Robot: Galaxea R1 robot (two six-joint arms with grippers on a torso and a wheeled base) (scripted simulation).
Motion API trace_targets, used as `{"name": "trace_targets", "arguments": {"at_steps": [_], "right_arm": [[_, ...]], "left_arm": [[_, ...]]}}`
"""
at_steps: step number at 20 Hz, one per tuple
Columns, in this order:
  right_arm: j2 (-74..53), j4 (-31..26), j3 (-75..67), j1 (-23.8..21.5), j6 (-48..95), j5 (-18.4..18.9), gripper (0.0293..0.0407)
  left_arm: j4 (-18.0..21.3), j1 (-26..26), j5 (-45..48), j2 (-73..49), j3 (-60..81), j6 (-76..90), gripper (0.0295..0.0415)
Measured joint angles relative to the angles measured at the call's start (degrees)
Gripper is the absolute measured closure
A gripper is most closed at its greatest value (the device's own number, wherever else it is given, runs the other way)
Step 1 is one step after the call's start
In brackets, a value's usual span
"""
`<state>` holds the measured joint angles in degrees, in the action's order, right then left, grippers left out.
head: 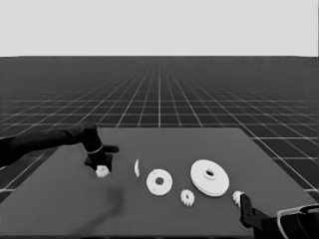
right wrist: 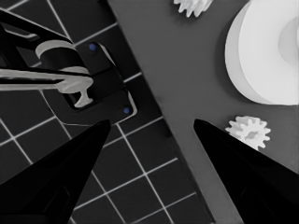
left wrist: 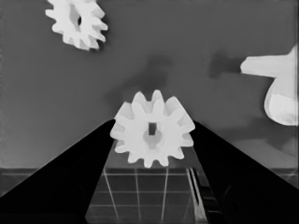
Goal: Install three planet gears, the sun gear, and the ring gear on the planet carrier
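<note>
A planet gear (left wrist: 153, 135) sits pinched between the left gripper (head: 102, 167) fingers at the table's left end, seemingly gripped for carrying to the smaller round part (head: 159, 181), which lies at about four o'clock from it and bears no gears. The larger round part (head: 210, 178) rests at three o'clock of that. The right gripper (right wrist: 149, 140) waits, fingers spread, at the table's near right corner.

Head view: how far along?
Done: nothing; the smaller flat white round part is bare. In hand: left tool grips one small white toothed gear. Left: that gear, the loose gears, then the larger thick white round part. Right tool parked, near-right corner.
</note>
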<state>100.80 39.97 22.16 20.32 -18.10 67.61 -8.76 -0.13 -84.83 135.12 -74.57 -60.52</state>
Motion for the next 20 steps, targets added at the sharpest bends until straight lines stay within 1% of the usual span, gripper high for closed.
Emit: {"name": "trace_targets", "arguments": {"at_steps": [1,2,3,5,10,11,12,13,15,20], "right_arm": [[0.0,0.0,0.0,0.0,0.0,0.0,0.0315],[0.0,0.0,0.0,0.0,0.0,0.0,0.0315],[0.0,0.0,0.0,0.0,0.0,0.0,0.0315],[0.0,0.0,0.0,0.0,0.0,0.0,0.0315],[0.0,0.0,0.0,0.0,0.0,0.0,0.0315],[0.0,0.0,0.0,0.0,0.0,0.0,0.0315],[0.0,0.0,0.0,0.0,0.0,0.0,0.0315],[0.0,0.0,0.0,0.0,0.0,0.0,0.0315],[0.0,0.0,0.0,0.0,0.0,0.0,0.0315],[0.0,0.0,0.0,0.0,0.0,0.0,0.0315]], "left_arm": [[-1.77,0.29,-2.45,6.91,4.99,-15.69,0.0398],[-2.18,0.54,-3.96,17.13,5.03,-23.64,0.0398],[-2.21,0.69,-4.57,23.92,2.36,-26.57,0.0398],[-2.18,0.81,-4.87,30.2,-1.98,-27.83,0.0398],[-2.17,0.86,-4.93,33.02,-4.76,-27.94,0.0398],[-6.31,4.74,-4.59,33.39,-6.46,-26.66,0.0398],[-8.7,7.41,-4.16,33.68,-7.91,-25.63,0.0398],[-10.04,8.86,-3.8,33.89,-8.95,-24.93,0.0398],[-11.25,10.09,-3.39,34.13,-10.0,-24.22,0.0398],[-11.84,10.63,-3.18,34.25,-10.52,-23.89,0.0398]]}}
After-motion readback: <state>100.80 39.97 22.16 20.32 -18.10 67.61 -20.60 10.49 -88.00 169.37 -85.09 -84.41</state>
